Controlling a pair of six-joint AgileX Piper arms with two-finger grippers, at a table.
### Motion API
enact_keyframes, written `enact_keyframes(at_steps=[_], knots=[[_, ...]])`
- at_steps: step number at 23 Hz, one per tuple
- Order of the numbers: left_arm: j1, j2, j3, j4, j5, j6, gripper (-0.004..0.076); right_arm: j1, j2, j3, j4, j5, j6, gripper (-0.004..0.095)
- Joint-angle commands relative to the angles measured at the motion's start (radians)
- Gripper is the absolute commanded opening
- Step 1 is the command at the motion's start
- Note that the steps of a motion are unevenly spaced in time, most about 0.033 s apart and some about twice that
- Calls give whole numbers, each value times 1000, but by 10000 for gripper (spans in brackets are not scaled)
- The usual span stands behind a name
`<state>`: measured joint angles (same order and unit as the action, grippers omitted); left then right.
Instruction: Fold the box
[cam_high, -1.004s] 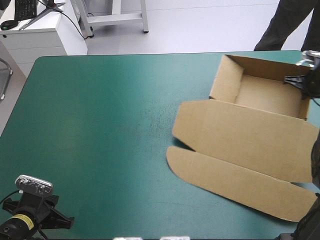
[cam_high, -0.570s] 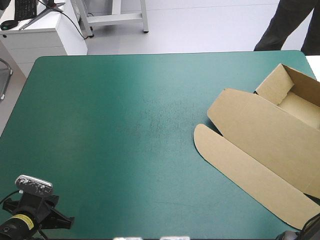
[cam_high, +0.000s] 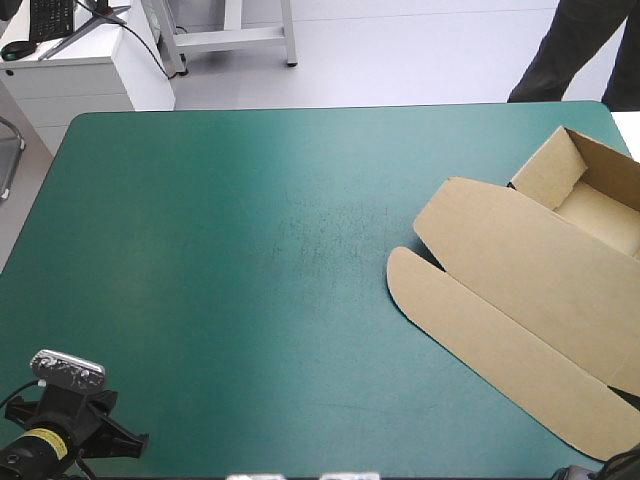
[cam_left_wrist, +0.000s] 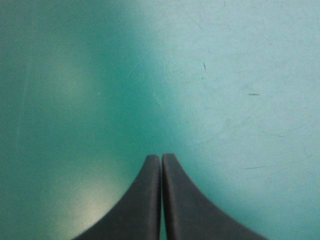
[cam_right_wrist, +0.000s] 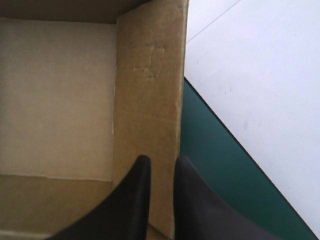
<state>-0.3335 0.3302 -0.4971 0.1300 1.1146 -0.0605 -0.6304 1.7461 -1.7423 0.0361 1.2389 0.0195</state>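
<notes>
The brown box (cam_high: 530, 270) lies at the table's right side as an open tray (cam_high: 600, 205) with its lid and rounded flap (cam_high: 480, 340) flat on the cover. Part of it runs past the high view's right border. In the right wrist view my right gripper (cam_right_wrist: 161, 162) is all but shut above a raised side wall (cam_right_wrist: 150, 95), with the tray's floor (cam_right_wrist: 55, 95) beside it. This gripper is out of the high view. My left gripper (cam_left_wrist: 161, 157) is shut and empty over bare cover at the near left corner (cam_high: 70, 425), far from the box.
The teal-green cover (cam_high: 250, 250) stretches bare from the box to the left edge. In the right wrist view the table's right edge (cam_right_wrist: 220, 135) runs close beside the raised wall, with pale floor beyond it.
The box slid and turned toward the table's right edge, then stayed put. The right gripper, earlier seen at the tray's far wall, has left the high view. The left arm has not moved.
</notes>
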Motion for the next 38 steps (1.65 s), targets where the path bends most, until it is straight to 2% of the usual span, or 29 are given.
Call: enact_keyframes(at_steps=[1,7,9,17,21,28,32,36,38], knots=[[-4,7,-24,2,-46,-4,-10,-11,-142,67,19,16,-20,-13],[-4,7,-24,0,-48,-9,-10,-8,-388,199,241,9,-102,-14],[-4,7,-24,0,-48,-9,-10,35,-489,210,232,-6,-110,-14],[-4,7,-24,0,-48,-9,-10,399,-766,346,153,13,-124,-14],[-4,7,-24,0,-48,-9,-10,502,-893,493,128,13,-132,-14],[-4,7,-24,0,-48,-9,-10,516,-1164,876,127,-14,-157,-15],[-4,7,-24,0,-48,-9,-10,516,-1338,1125,170,-135,-155,-15],[-4,7,-24,0,-48,-9,-10,516,-1443,1241,173,-223,-155,-15],[-4,7,-24,0,-48,-9,-10,516,-1458,1243,173,-223,-155,-15]])
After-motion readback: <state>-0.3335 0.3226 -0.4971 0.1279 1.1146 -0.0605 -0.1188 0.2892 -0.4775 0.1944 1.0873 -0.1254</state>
